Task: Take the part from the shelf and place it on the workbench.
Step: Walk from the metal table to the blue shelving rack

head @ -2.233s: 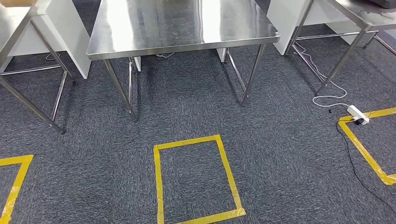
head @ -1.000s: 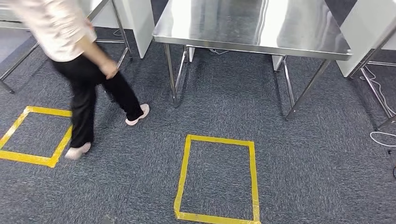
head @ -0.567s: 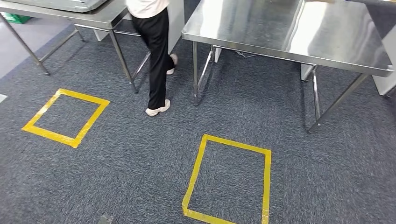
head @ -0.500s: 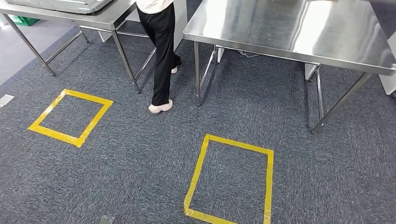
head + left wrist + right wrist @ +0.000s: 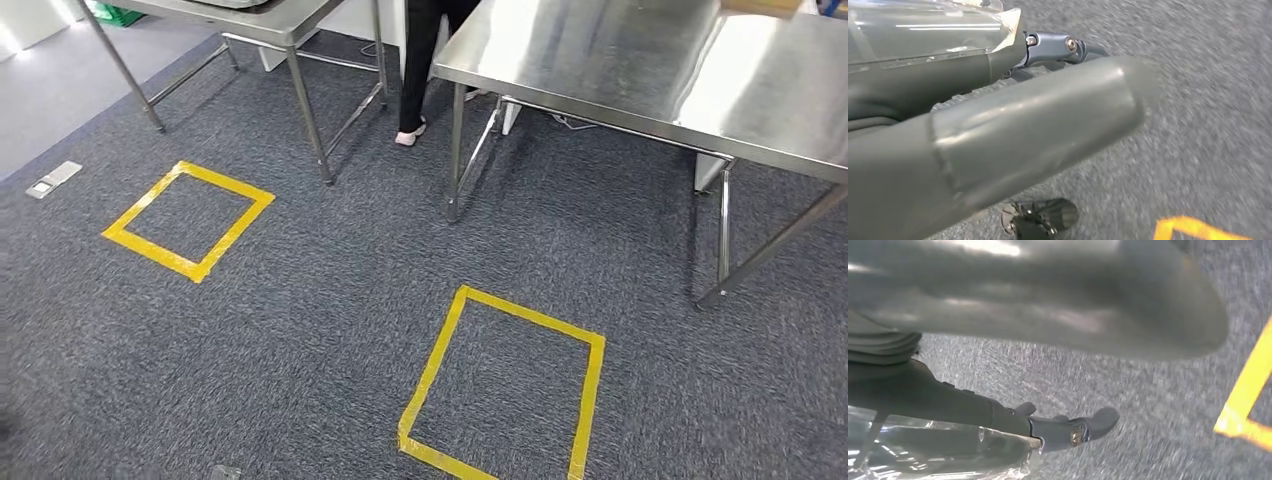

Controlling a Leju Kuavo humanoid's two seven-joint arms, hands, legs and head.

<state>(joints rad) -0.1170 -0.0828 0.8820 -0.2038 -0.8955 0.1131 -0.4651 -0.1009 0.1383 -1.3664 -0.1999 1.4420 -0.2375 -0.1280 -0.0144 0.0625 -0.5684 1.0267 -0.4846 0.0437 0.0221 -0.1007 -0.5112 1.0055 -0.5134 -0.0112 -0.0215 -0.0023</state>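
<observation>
My left hand (image 5: 998,110) hangs over the grey carpet in the left wrist view. Its thick thumb is stretched out, its dark fingers (image 5: 1053,47) lie straight, and nothing is in it. In the right wrist view my right hand (image 5: 1023,315) hangs the same way, holding nothing, with its fingers (image 5: 1073,430) extended above the carpet. Ahead in the head view stands a bare steel table (image 5: 640,70), and a second steel table (image 5: 290,15) is to its left.
A person in black trousers (image 5: 420,60) stands between the two tables. Two yellow tape squares mark the carpet, one at the left (image 5: 150,257) and one in front (image 5: 432,365). A metal floor plate (image 5: 53,178) lies far left. A cardboard box (image 5: 765,8) sits on the right table's far edge.
The whole picture has shifted, so the camera has turned; tables and tape squares sit elsewhere in view. The person has walked further back between the tables.
</observation>
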